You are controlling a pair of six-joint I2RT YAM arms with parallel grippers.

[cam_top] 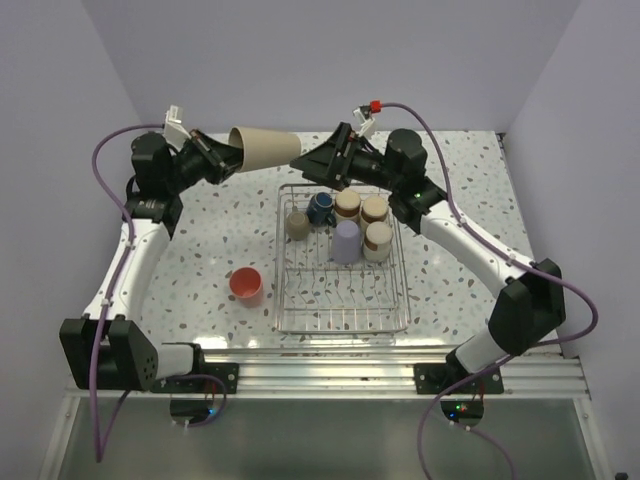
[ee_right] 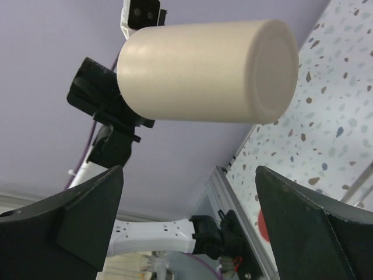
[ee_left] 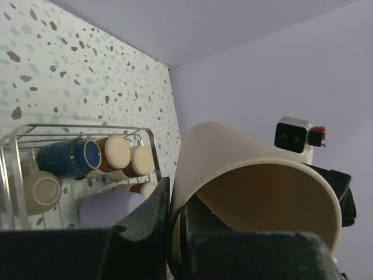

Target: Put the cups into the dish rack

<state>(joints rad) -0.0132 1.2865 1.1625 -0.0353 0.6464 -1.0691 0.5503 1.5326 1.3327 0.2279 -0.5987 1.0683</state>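
Cups are mostly in the dish rack (cam_top: 342, 328) already: from the overhead view I count six clustered at its far end, a dark blue mug (cam_top: 320, 207) standing upside down, a greyish cup (cam_top: 297, 224) just left of it, three tan cups (cam_top: 374, 209) showing cream ends to the camera, and a lavender tumbler (cam_top: 345, 241) touching the nearest of those. A coral-pink cup (cam_top: 245, 285) stands mouth-up on the speckled desk (cam_top: 190, 250), near the rack's left wall. The tall beige tumbler (cam_top: 262, 147) is in the air, lying horizontal beyond the rack's far left corner, closed end pointing right; my left end effector (ee_left: 178, 195) is pinching its rim, one finger inside the mouth and one outside. My right end effector (ee_right: 189, 170) is spread wide and faces the tumbler's closed end, near it but apart. I can't make out any lettering on the cups at this size
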